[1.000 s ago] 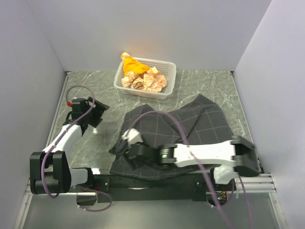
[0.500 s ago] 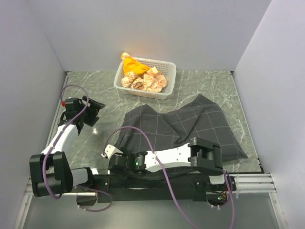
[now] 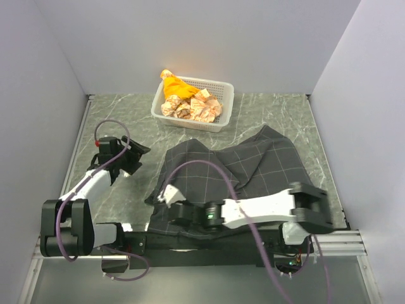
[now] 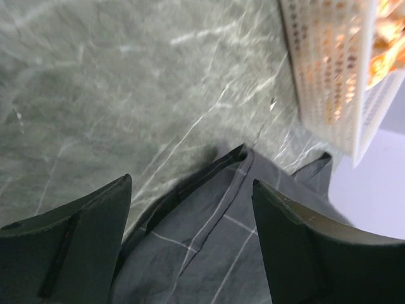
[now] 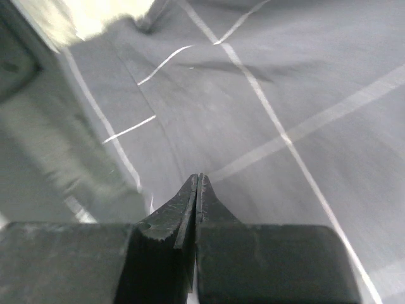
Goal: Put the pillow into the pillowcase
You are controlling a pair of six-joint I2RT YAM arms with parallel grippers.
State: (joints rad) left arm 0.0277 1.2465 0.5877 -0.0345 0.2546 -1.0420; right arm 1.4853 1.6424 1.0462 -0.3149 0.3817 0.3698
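You'll find a white basket (image 3: 186, 121) at the far side of the marbled table (image 3: 278, 114). Inside it you can see orange cloth (image 3: 177, 87) and crumpled paper (image 3: 190, 109).

Lab test cell: plain white walls (image 3: 190, 38) around marble-look table (image 3: 126, 117).

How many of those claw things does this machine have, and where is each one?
2. The left claw is open above the bare table, left of the dark charcoal-grey checked fabric pillowcase; the right claw is shut, low over the pillowcase's near-left part. No others show.
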